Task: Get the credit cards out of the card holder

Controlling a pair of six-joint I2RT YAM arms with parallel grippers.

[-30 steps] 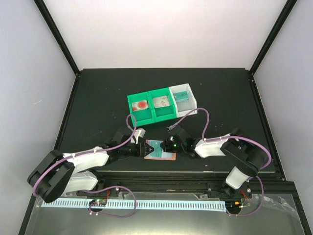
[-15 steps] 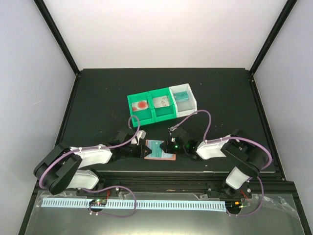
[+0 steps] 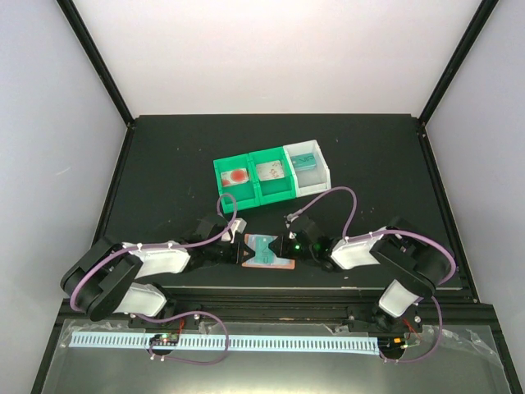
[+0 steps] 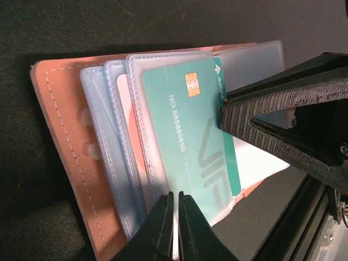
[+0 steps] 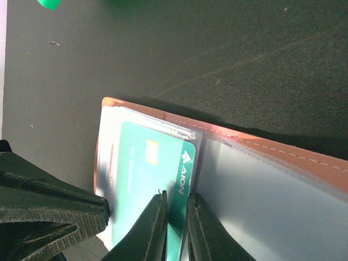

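The card holder (image 3: 264, 252) lies open near the table's front edge, salmon leather (image 4: 60, 136) outside with pale blue pockets inside. A teal credit card (image 4: 190, 136) sits in the top pocket, its AION end sticking out toward the fold. My left gripper (image 4: 175, 198) is shut on the near edge of that pocket, at the holder's left side (image 3: 239, 254). My right gripper (image 5: 175, 204) is pinched on the card's exposed end (image 5: 185, 168), coming from the right (image 3: 285, 246). Its dark fingers (image 4: 283, 119) also show in the left wrist view.
Behind the holder stand two green trays (image 3: 220, 182) and a white tray (image 3: 326, 168) in a row. A red-marked card (image 3: 236, 176), a pale card (image 3: 271, 171) and a teal card (image 3: 306, 162) lie in them. The table's front rail (image 3: 271, 291) runs just below the holder.
My left gripper has closed from part open to shut on the holder's pocket edge, and its arm drew in slightly. The right gripper stays on the teal card.
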